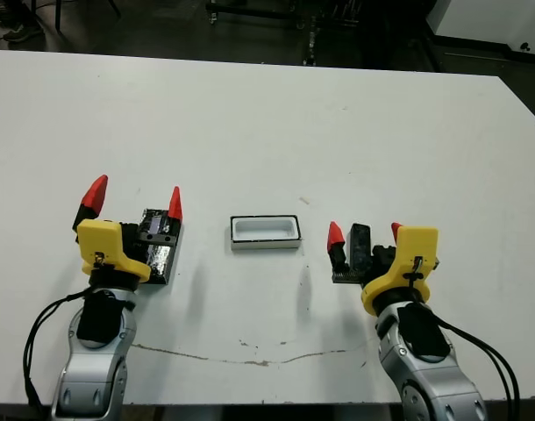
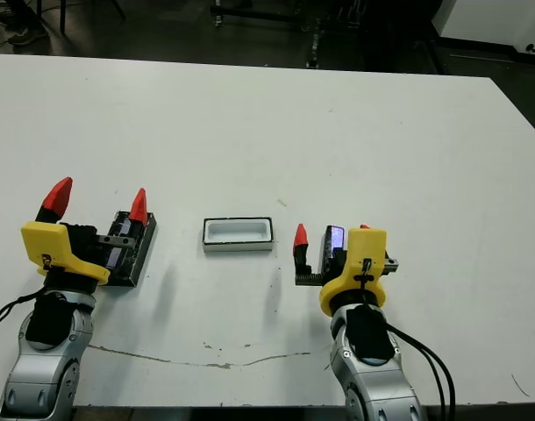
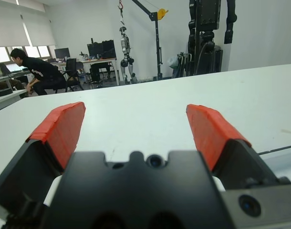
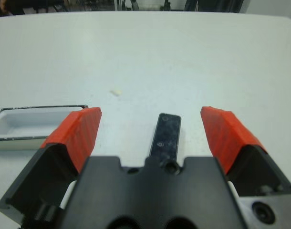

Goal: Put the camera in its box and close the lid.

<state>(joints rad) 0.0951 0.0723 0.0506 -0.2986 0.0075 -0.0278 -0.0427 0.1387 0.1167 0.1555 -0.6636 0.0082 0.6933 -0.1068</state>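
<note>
The box (image 1: 265, 232), a shallow white tray, lies open at the table's middle front. The camera (image 4: 165, 133), a slim matte-black bar, lies on the table to the box's right. My right gripper (image 1: 366, 233) is open above it, with a gap between the camera and each finger. The lid (image 1: 158, 250), glossy black, lies on the table to the box's left. My left gripper (image 1: 134, 197) is open above the lid's outer side, its inner fingertip (image 1: 174, 203) over the lid's far end. The lid does not show in the left wrist view.
The white table (image 1: 267, 123) stretches bare behind the three things, and its front edge is close below the arms. A thin crack line (image 1: 250, 358) runs along the front. Beyond the table, a seated person (image 3: 36, 71) and standing equipment (image 3: 207, 33) show in the left wrist view.
</note>
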